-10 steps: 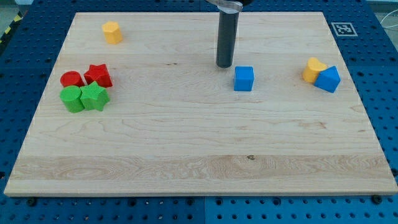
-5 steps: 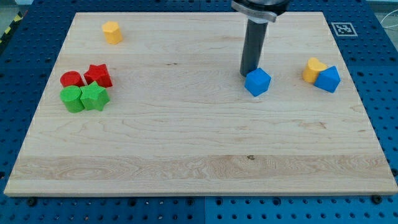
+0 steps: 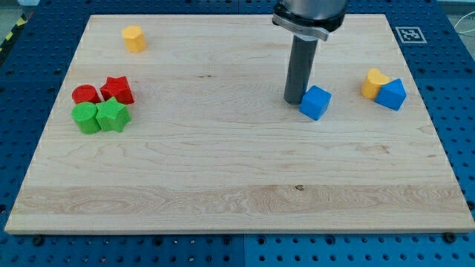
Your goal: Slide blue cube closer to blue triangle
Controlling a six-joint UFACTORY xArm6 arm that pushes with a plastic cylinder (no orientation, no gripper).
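The blue cube (image 3: 316,102) lies right of the board's middle, turned at an angle. My tip (image 3: 295,101) stands right against the cube's left side. The blue triangle (image 3: 391,94) sits farther toward the view's right, near the board's right edge, with a clear gap between it and the cube. The dark rod rises from the tip to a grey mount at the view's top.
A yellow block (image 3: 374,82) touches the blue triangle's left side. A yellow block (image 3: 133,38) sits at the upper left. At the left, a red cylinder (image 3: 86,95), red star (image 3: 117,90), green cylinder (image 3: 87,118) and green star (image 3: 113,116) cluster on the wooden board (image 3: 223,170).
My tip moved right and slightly down, pushing the blue cube to the right toward the blue triangle. The cube rotated as it slid. The other blocks stayed put.
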